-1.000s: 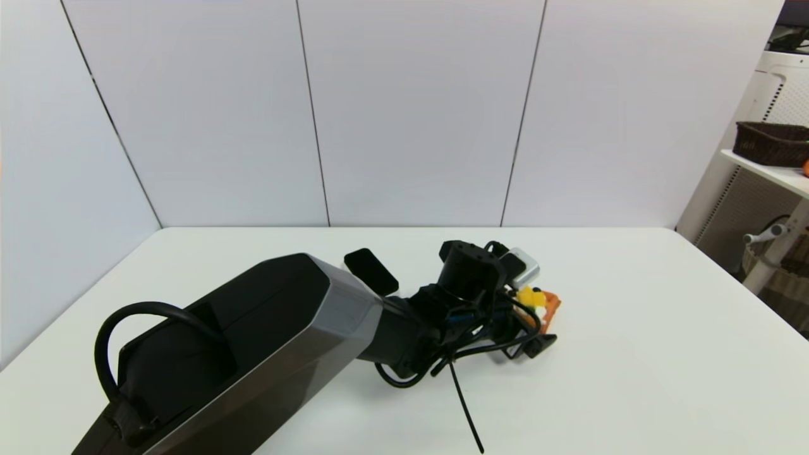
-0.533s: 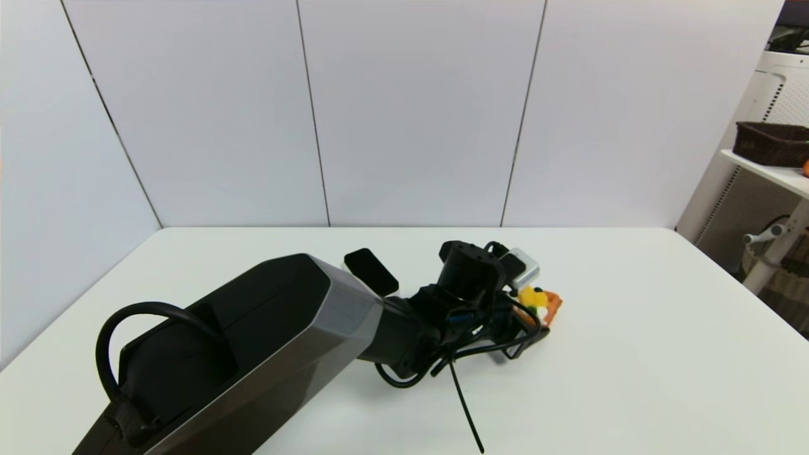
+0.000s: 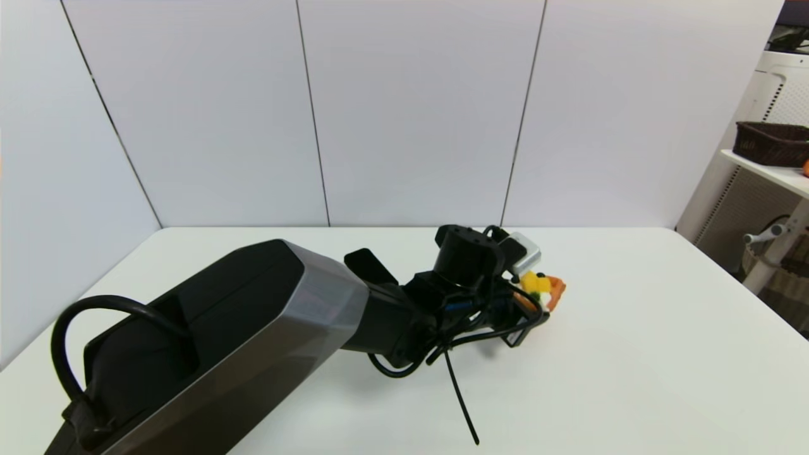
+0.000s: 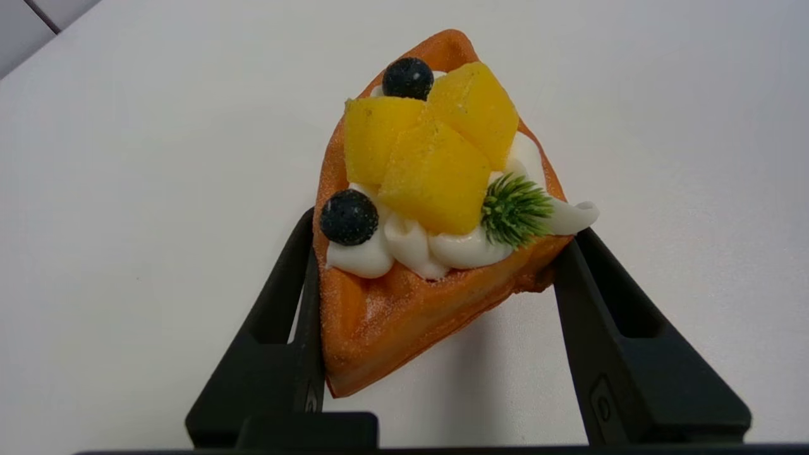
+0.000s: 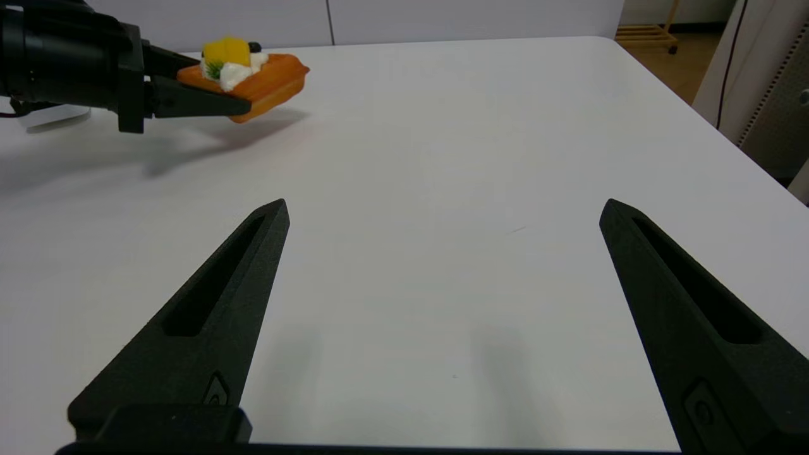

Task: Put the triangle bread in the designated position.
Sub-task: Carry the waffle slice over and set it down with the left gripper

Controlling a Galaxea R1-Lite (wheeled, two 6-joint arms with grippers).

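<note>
- My left gripper [image 4: 436, 278] has its two black fingers clamped on the wide end of the triangle bread [image 4: 430, 215], an orange-brown waffle wedge topped with yellow fruit chunks, white cream, dark berries and a green sprig.
- Against the head view a second ago, the wedge [image 3: 543, 289] sits higher and a shade further out over the white table [image 3: 632, 354]. The left forearm has risen with it.
- From the right wrist camera I can see the bread [image 5: 253, 76] hanging clear of the tabletop, with its shadow lying apart beneath it. So I judge the pick done and the carry under way.
- The wedge sits skewed between the fingers, its tip pointing away from the wrist. The hold looks firm enough, though I would move gently to spare the toppings.
- The black-topped white rectangular block [image 3: 370, 265] sits behind the left arm, partly hidden by it.
- My right gripper [image 5: 442, 316] hovers low over bare table with its fingers wide apart, holding nothing, well away from the bread.
- No mark shows me the drop spot. What remains is to move over to it, lower and let go.
</note>
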